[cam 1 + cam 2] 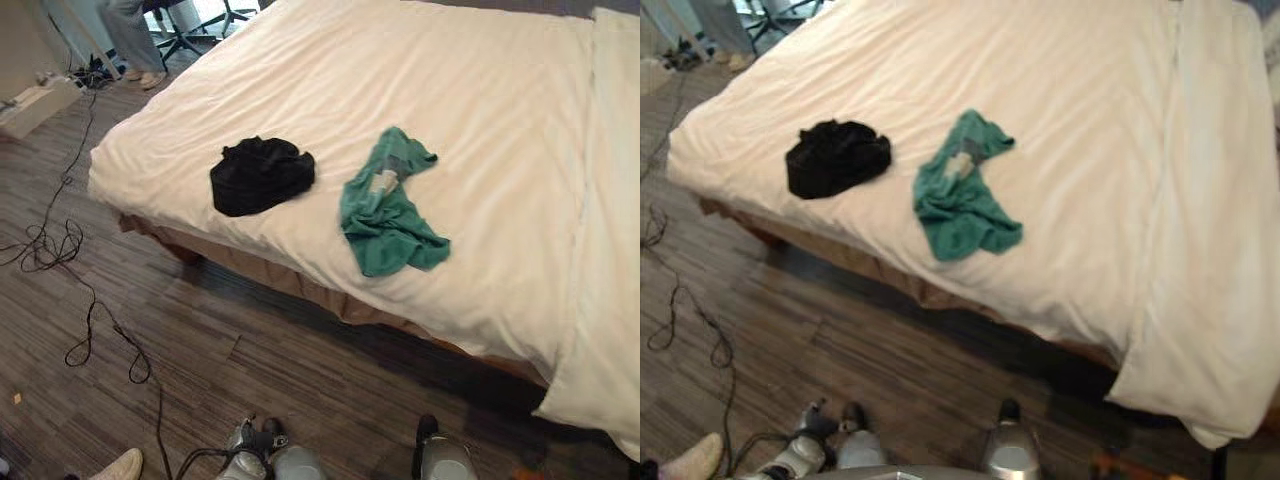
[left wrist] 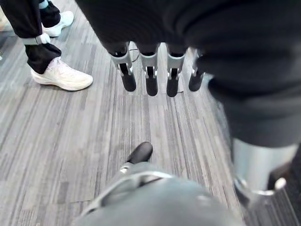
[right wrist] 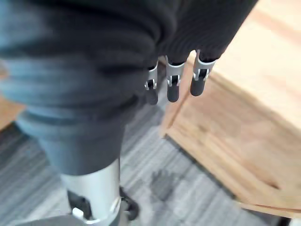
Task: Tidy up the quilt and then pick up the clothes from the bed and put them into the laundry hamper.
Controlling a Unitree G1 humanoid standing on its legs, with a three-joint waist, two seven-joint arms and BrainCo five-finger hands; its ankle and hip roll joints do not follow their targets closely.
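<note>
both hands hang empty, left hand [image 2: 149, 75] and right hand [image 3: 175, 82] fingers straight; smooth the quilt [image 1: 480, 130] flat before grabbing the green shirt [image 1: 388, 205].

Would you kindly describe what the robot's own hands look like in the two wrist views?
The left hand has silver fingers ending in rounded dark tips, emerging in a row from a dark ribbed fabric cover, with a dark-tipped thumb set apart. The right hand looks the same: silver fingers with dark tips under a dark ribbed cover.
</note>
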